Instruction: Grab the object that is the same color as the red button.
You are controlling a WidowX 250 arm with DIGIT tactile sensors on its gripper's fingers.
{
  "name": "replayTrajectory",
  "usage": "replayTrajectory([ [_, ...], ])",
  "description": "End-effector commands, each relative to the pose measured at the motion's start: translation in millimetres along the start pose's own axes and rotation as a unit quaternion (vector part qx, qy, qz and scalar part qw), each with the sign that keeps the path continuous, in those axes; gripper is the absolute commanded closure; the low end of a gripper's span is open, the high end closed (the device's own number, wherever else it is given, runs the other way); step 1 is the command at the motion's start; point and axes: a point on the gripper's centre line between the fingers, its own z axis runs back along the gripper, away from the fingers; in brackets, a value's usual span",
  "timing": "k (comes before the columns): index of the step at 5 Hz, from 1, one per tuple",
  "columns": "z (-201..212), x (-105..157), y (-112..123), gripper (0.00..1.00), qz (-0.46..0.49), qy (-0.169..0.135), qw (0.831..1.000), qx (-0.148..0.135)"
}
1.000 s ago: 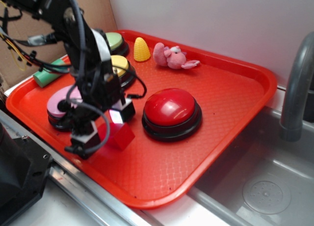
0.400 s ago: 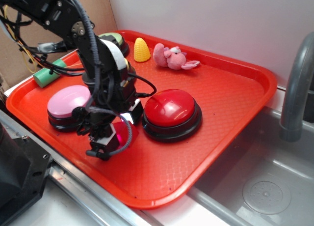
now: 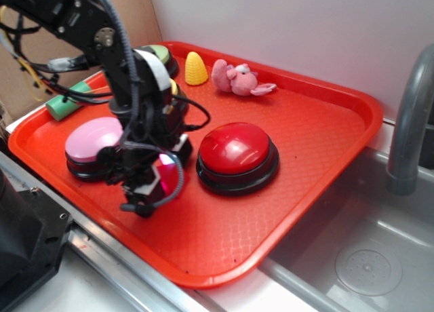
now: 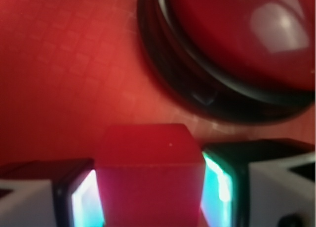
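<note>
Gripper is clamped on the block, pads pressing both its sides. It's down on the tray, block right next to the red button, pink button on my other side

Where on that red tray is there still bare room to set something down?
The widest bare patch of the red plastic tray lies right of the glossy red dome button, toward the sink. The near edge below the button is bare too. The left end is crowded with buttons.
</note>
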Motion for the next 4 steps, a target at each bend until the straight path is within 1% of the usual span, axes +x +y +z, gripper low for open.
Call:
replayTrajectory([
  [1,72,5,16,1.0,0.206,0.003,0.977,0.048],
  [2,112,12,33,1.0,0.326,0.014,0.944,0.056],
  [3,150,15,55,1.0,0.446,-0.008,0.895,0.021],
  [4,173,9,62,1.0,0.555,-0.035,0.831,0.02],
])
